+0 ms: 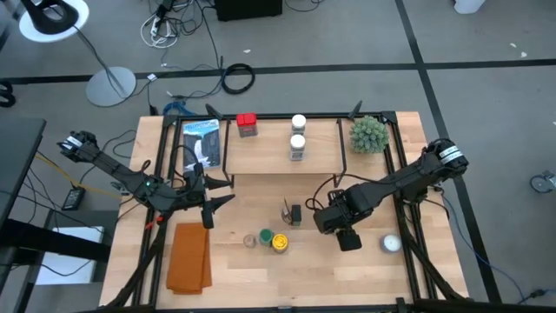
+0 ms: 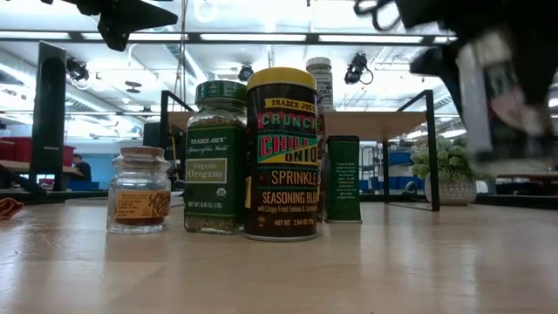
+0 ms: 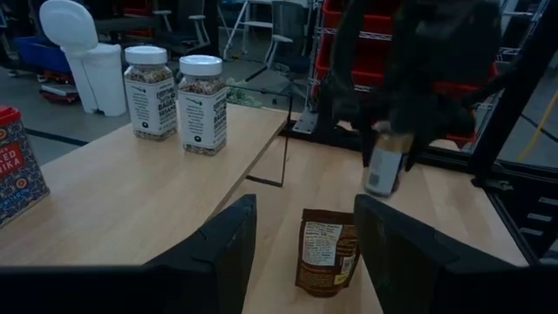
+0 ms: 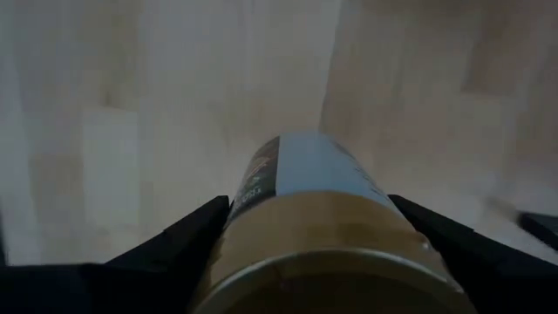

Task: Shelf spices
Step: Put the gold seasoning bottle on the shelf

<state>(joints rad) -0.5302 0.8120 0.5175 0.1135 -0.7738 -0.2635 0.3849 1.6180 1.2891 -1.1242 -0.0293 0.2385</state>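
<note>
- Spices: three small jars stand close together on the table at about 6 o'clock from its centre. A small dark box stands apart at the centre.
- The shelf sits at 12 o'clock. It already carries two white-lidded jars side by side and a red tin toward 11 o'clock.
- One more, a tan-lidded jar, is in the right gripper at about 4 o'clock. The fingers pinch it on opposite sides just under the lid, and it looks lifted clear of the table.
- Handling of this jar: it looks like a rigid cylinder, small and probably light. Its label wrap is smooth, so it could slip or swing under a light pinch.
- Best hold, as I judge it: across the body just below the lid, as now, where the rim gives a stop against sliding. It should go down upright, since a narrow base tips easily.
- The table jars look like glass or hard plastic. They are stiff but could crack if knocked, and they stand so close that fingers going for one may nudge its neighbour. The yellow-lidded one is the widest and needs a broader spread.
- The left gripper hangs at about 9 o'clock, its fingers spread and empty, pointing toward the dark box.
- Free board on the shelf lies between the tin and the white-lidded pair, and at about 1 o'clock beside the plant.
</note>
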